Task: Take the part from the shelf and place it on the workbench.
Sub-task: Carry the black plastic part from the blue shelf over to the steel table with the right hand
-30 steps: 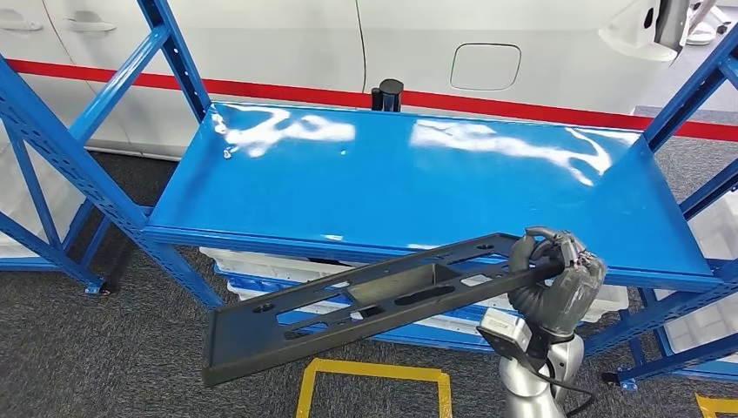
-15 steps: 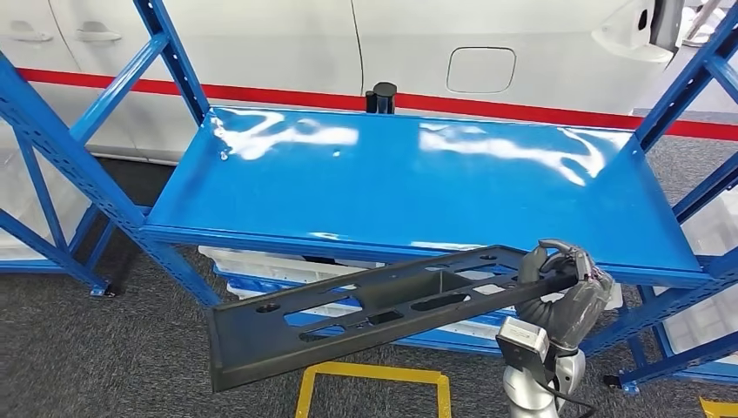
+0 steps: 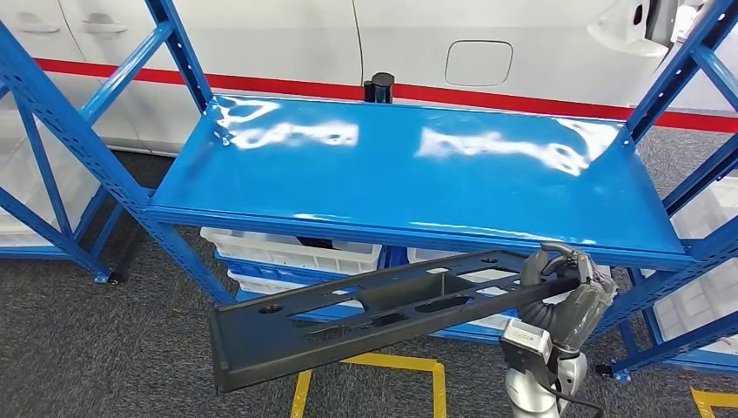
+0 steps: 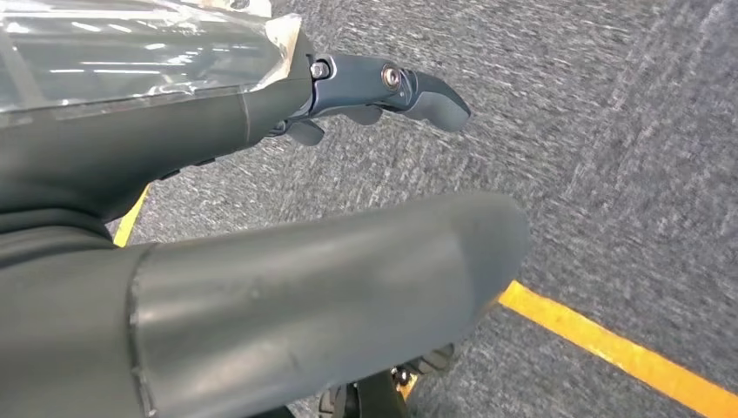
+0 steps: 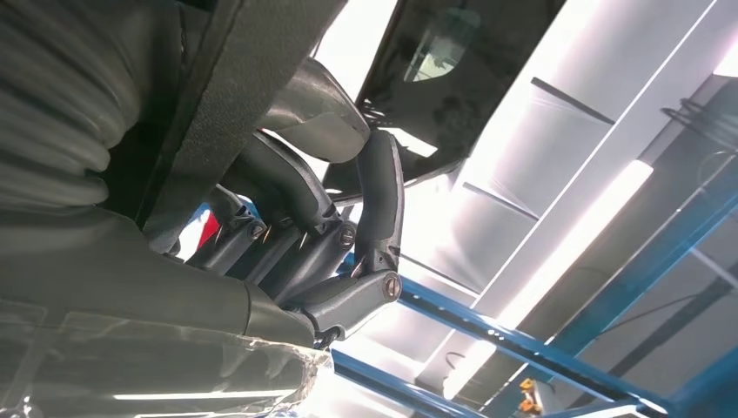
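Right robot hand (image 3: 566, 292) clamped on one end of black part (image 3: 365, 315), fingers (image 5: 370, 205) curled over its edge in wrist view. Part now clear of shelf (image 3: 418, 174), held out in front of and below shelf's front edge, long axis sloping down toward free end, over grey carpet (image 3: 104, 348) w/ yellow floor tape (image 3: 370, 361). Vs. a sec ago: whole scene shifted in head view, shelf looks further off, white bins (image 3: 291, 252) underneath more exposed, so likely robot backing away; grip unchanged. Means pick is done, carry to worktop underway; worktop not visible yet. Left robot hand (image 4: 261, 287) hangs over carpet, fingers apart, holding nothing.
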Robot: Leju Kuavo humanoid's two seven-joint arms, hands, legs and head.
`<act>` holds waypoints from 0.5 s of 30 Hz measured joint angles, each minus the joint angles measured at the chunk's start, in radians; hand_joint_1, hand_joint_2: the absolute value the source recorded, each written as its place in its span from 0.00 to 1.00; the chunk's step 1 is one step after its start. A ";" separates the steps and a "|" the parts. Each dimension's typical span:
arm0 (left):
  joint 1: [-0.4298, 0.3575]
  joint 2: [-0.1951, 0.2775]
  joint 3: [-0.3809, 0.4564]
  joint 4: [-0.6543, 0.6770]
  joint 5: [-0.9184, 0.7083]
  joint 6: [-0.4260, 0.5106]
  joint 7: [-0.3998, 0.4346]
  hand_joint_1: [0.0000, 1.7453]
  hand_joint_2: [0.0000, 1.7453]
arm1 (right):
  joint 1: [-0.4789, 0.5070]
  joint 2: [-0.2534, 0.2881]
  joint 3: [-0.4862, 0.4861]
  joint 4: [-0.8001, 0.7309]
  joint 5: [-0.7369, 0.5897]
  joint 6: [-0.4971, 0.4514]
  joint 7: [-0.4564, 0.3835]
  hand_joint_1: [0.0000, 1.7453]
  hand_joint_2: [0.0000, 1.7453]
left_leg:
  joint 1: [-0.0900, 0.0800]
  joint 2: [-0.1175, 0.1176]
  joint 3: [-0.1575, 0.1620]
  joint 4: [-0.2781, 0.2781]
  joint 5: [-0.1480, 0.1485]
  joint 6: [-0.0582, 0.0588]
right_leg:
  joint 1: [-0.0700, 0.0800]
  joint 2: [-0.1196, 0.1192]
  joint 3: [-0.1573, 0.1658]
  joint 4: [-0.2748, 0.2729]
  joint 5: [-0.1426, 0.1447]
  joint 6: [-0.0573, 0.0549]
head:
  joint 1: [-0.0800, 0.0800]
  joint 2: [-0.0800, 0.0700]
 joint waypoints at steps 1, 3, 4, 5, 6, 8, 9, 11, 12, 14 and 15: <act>0.000 0.000 0.000 0.000 0.000 0.000 0.000 0.00 0.00 | 0.000 -0.001 0.000 0.000 0.000 0.000 0.000 1.00 1.00 | 0.000 0.001 -0.006 -0.005 0.007 0.007 | 0.001 0.000 -0.002 0.000 0.004 0.007 | 0.000 0.000; -0.001 0.000 0.000 0.000 -0.001 -0.001 0.000 0.00 0.00 | 0.001 -0.002 -0.001 0.000 -0.002 0.000 0.000 1.00 1.00 | 0.003 0.006 -0.017 -0.016 0.025 0.023 | 0.003 0.000 -0.021 0.023 -0.016 0.013 | 0.001 0.000; -0.002 -0.001 0.001 0.000 -0.001 -0.003 0.000 0.00 0.00 | 0.001 -0.004 -0.001 0.000 -0.002 0.000 0.000 1.00 1.00 | 0.005 0.009 -0.026 -0.021 0.036 0.030 | 0.004 0.001 -0.038 0.060 -0.046 0.009 | 0.003 0.000; -0.002 -0.001 0.001 0.000 -0.002 -0.005 0.000 0.00 0.00 | 0.002 -0.005 -0.002 0.000 -0.003 0.000 0.000 1.00 1.00 | 0.005 0.010 -0.035 -0.021 0.046 0.034 | 0.003 0.001 -0.060 0.117 -0.087 0.004 | 0.004 0.000; -0.002 -0.001 0.001 0.000 -0.003 -0.008 0.000 0.00 0.00 | 0.002 -0.006 -0.003 0.000 -0.003 0.000 0.000 1.00 1.00 | 0.004 0.011 -0.048 -0.020 0.055 0.037 | 0.004 0.001 -0.080 0.183 -0.127 0.001 | 0.006 0.000; -0.002 -0.001 0.001 0.000 -0.004 -0.013 0.000 0.00 0.00 | 0.006 -0.009 -0.006 0.000 -0.003 0.000 0.000 1.00 1.00 | 0.003 0.012 -0.072 -0.019 0.072 0.037 | 0.003 0.001 -0.094 0.276 -0.161 0.008 | 0.006 0.000; -0.002 -0.001 0.001 0.000 -0.005 -0.016 0.000 0.00 0.00 | 0.008 -0.010 -0.007 0.000 -0.002 0.000 0.000 1.00 1.00 | 0.002 0.013 -0.084 -0.018 0.081 0.036 | 0.003 0.001 -0.076 0.273 -0.152 0.017 | 0.006 0.000; -0.002 -0.001 0.001 0.000 -0.007 -0.020 0.000 0.00 0.00 | 0.010 -0.011 -0.008 -0.001 0.000 0.000 0.000 1.00 1.00 | 0.002 0.013 -0.102 -0.016 0.096 0.030 | 0.003 0.001 0.012 0.158 -0.109 0.033 | 0.006 0.000; -0.002 -0.001 0.001 0.000 -0.008 -0.022 0.000 0.00 0.00 | 0.010 -0.011 -0.008 -0.001 0.001 0.000 0.000 1.00 1.00 | 0.001 0.012 -0.110 -0.013 0.103 0.026 | 0.004 0.001 0.068 0.076 -0.099 0.033 | 0.006 0.000; -0.002 0.000 0.001 0.000 -0.009 -0.026 0.000 0.00 0.00 | 0.011 -0.012 -0.009 -0.002 0.002 0.000 0.000 1.00 1.00 | -0.003 0.012 -0.118 -0.009 0.116 0.016 | 0.008 0.003 0.132 -0.031 -0.097 0.021 | 0.005 0.000; -0.002 0.000 0.001 0.000 -0.010 -0.028 0.000 0.00 0.00 | 0.011 -0.013 -0.009 -0.002 0.002 0.000 0.000 1.00 1.00 | -0.004 0.012 -0.121 -0.009 0.123 0.010 | 0.010 0.004 0.136 -0.045 -0.100 0.012 | 0.004 0.000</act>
